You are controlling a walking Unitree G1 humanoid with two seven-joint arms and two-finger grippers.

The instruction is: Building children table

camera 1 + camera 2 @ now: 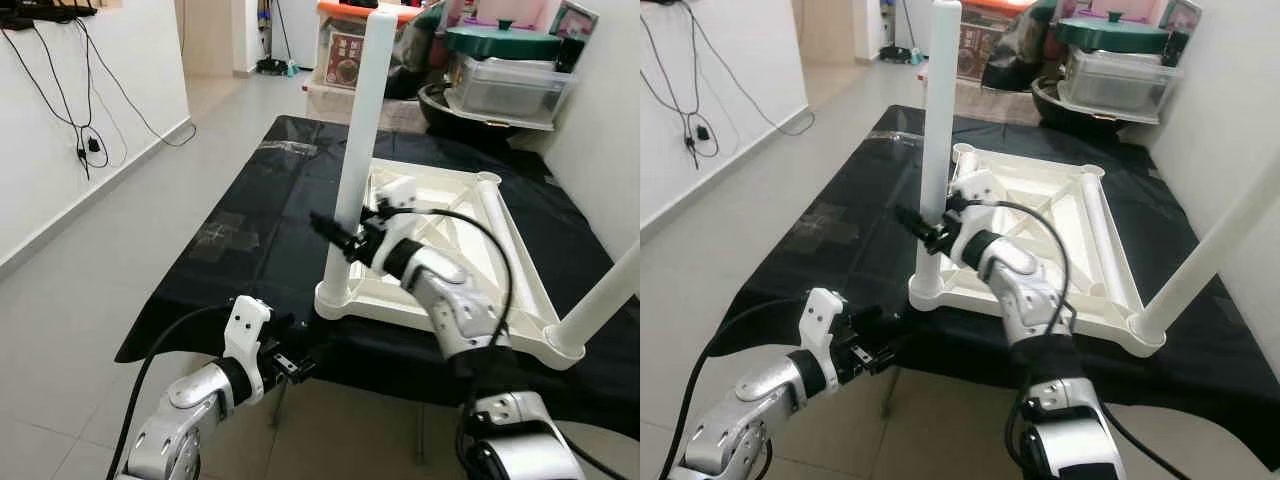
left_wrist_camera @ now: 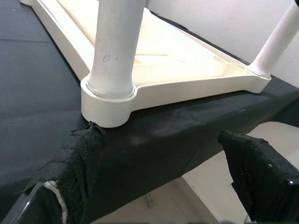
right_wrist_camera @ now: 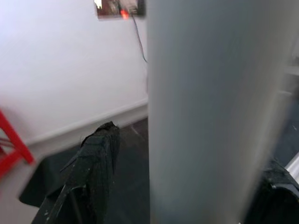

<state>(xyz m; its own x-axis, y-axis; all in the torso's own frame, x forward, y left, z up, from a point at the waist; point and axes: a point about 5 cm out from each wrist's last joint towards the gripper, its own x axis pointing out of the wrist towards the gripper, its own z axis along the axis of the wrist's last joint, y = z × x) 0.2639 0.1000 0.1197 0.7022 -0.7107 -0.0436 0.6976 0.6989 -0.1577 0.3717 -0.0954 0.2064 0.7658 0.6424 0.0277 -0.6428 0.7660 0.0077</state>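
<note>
While the upturned tabletop [image 1: 455, 240] is lying on the black-draped surface [image 1: 240, 240], the right pincer [image 1: 343, 240] is open around its near-left leg [image 1: 358, 140]; the left pincer [image 1: 297, 363] is hovering spread at the surface's edge.

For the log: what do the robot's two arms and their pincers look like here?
Both arms are silver with rounded shells, black joints and white wrist brackets. A black cable loops along each. The left pincer and the right pincer each have two long black fingers; in the wrist views the fingers look wrapped in rough black fabric.
</note>
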